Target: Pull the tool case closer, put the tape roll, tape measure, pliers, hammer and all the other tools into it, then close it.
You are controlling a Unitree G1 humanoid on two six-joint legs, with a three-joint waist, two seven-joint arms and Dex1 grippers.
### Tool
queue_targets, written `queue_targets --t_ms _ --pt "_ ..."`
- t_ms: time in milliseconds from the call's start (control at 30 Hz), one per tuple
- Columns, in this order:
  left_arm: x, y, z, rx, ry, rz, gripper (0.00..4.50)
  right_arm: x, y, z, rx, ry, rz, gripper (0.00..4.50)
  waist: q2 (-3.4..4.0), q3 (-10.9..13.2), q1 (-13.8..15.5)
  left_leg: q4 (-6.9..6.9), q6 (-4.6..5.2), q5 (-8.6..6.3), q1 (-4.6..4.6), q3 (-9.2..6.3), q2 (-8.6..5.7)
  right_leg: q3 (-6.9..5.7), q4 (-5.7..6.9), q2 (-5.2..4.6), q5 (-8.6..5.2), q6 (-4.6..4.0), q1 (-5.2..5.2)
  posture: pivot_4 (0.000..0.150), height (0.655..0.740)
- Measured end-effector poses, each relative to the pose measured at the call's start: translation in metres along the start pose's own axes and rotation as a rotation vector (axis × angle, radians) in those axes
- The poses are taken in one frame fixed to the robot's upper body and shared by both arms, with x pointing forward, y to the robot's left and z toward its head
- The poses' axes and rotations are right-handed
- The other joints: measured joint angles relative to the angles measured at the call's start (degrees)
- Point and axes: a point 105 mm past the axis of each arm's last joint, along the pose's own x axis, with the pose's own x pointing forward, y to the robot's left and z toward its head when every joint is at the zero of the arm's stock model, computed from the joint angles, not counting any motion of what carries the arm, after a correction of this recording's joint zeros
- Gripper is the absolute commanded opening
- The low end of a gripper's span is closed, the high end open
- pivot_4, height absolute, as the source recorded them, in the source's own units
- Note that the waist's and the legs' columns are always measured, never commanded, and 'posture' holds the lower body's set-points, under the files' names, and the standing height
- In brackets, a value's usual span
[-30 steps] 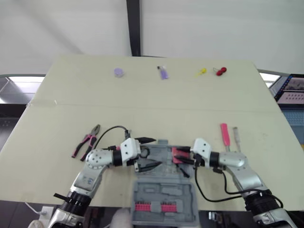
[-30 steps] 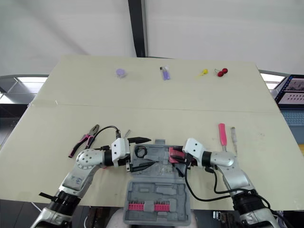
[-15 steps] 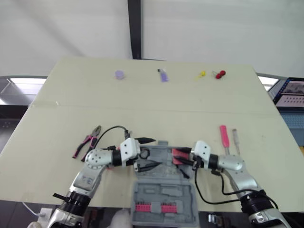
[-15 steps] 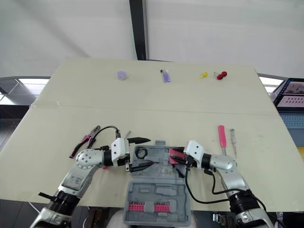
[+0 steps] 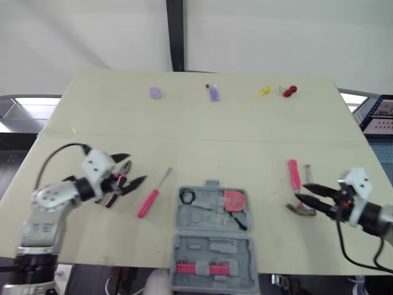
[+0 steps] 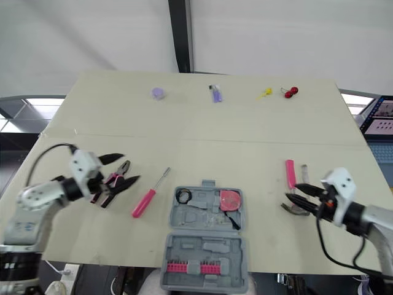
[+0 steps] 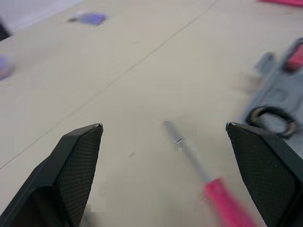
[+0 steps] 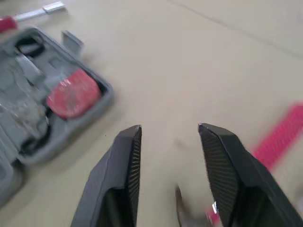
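Head cam: left arm was swung out to 9 o'clock with the elbow bent. The left gripper (image 5: 136,168) hovered low over the beige table (image 5: 202,141), spread wide and empty. The pink-handled pliers (image 5: 114,184) lay just beside it, partly under the near finger.

The right arm reached out at 3 o'clock. The right gripper (image 5: 301,192) was part-open and empty, tips at the near end of the pink-handled hammer (image 5: 294,174); couldn't tell if they touched.

Vs 0.5 s earlier: both grippers had been over the far half of the case, left by the tape roll, right by the tape measure. Both had since swung outward. Case and contents hadn't moved.

The grey plastic tool case (image 5: 184,216) sat open flat at the table's 6 o'clock edge. The black tape roll (image 5: 186,196) was in the far half's 10 o'clock corner and the red round tape measure (image 5: 235,200) in its 2 o'clock corner. A row of pink bits (image 5: 196,268) was in the near half. The pink-handled screwdriver (image 5: 152,195) lay on the table between pliers and case.

Left wrist cam: the black fingers (image 7: 75,165) were far apart with nothing between them. Beyond them were a blurred screwdriver and the case edge.

Right wrist cam: moderate gap between the fingers (image 8: 123,179), nothing gripped. The case with the tape measure was off to one side, the hammer handle to the other.
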Motion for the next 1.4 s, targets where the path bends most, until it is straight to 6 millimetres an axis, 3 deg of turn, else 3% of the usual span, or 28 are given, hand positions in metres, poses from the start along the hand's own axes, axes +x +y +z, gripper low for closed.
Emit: queue_targets --t_ms 67,167,333,433,600,833,1167,1400 --pt "-0.028 0.025 -0.017 -0.034 0.078 0.106 4.5 -0.023 -0.029 -0.014 0.033 0.04 -0.125 4.47 0.01 0.0 -0.2 -0.05 0.0 0.0 0.06 0.08 0.01 0.06 0.01 0.0 0.0 0.0 -0.03 0.15 0.74" --pt "-0.056 0.048 -0.035 -0.071 0.133 0.209 4.5 -0.043 -0.06 -0.015 0.019 0.029 -0.245 4.47 0.05 0.0 -0.8 -0.18 -0.01 0.0 0.14 0.14 0.02 0.09 0.01 0.01 0.0 0.0 -0.05 0.15 0.74" --pt "-0.085 0.062 -0.07 -0.122 0.198 0.334 4.5 -0.051 -0.082 -0.026 0.023 0.023 -0.328 4.47 0.04 0.1 -1.2 -0.27 -0.02 0.0 0.14 0.26 0.02 0.09 -0.05 0.0 0.0 0.01 -0.11 0.15 0.74" --pt "-0.102 0.067 -0.088 -0.155 0.233 0.417 4.5 -0.052 -0.087 -0.04 0.042 0.044 -0.347 4.47 -0.03 0.1 -1.5 -0.3 -0.02 0.0 0.15 0.26 0.04 0.08 -0.03 0.0 0.0 0.01 -0.13 0.15 0.74" --pt "-0.12 0.079 -0.093 -0.177 0.21 0.529 4.5 -0.047 -0.088 -0.052 0.043 0.058 -0.342 4.47 -0.01 0.2 -1.8 -0.28 -0.02 0.0 0.15 0.28 0.04 0.09 0.01 -0.01 0.0 0.01 -0.13 0.15 0.74" --pt "-0.117 0.076 -0.091 -0.171 0.198 0.519 4.5 -0.038 -0.091 -0.039 0.007 0.012 -0.323 4.47 0.0 0.2 -2.6 -0.31 -0.03 0.0 0.18 0.28 0.06 0.08 0.05 0.0 0.0 0.01 -0.13 0.15 0.74" --pt "-0.093 0.065 -0.078 -0.145 0.146 0.433 4.5 -0.021 -0.081 -0.024 -0.008 -0.019 -0.26 4.47 0.01 0.2 -2.3 -0.26 -0.03 0.0 0.16 0.28 0.05 0.08 0.09 -0.01 0.0 0.01 -0.12 0.15 0.74" --pt "-0.082 0.066 -0.068 -0.129 0.118 0.407 4.5 -0.013 -0.07 -0.031 -0.006 -0.017 -0.247 4.47 0.0 0.2 -2.4 -0.26 -0.03 0.0 0.17 0.29 0.05 0.08 0.1 -0.01 0.0 0.01 -0.14 0.15 0.74"
